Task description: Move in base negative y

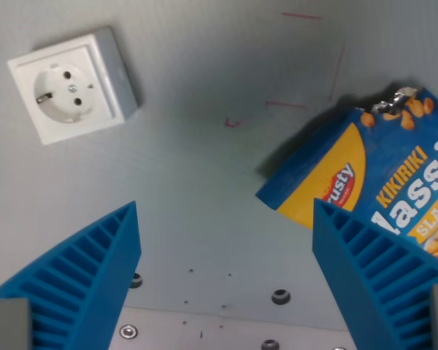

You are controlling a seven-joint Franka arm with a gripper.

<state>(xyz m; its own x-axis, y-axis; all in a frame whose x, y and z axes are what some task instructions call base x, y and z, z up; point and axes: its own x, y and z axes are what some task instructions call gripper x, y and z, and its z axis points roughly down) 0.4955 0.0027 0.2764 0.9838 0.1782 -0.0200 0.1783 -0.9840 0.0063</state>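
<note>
Well, the gripper (223,281) hung open and empty above the table (204,182), between socket (71,85) and snack bag (379,171); progress sideways couldn't be judged.

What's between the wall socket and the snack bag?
Wrist view: bare grey table with faint red pen marks between socket and snack bag.
</note>
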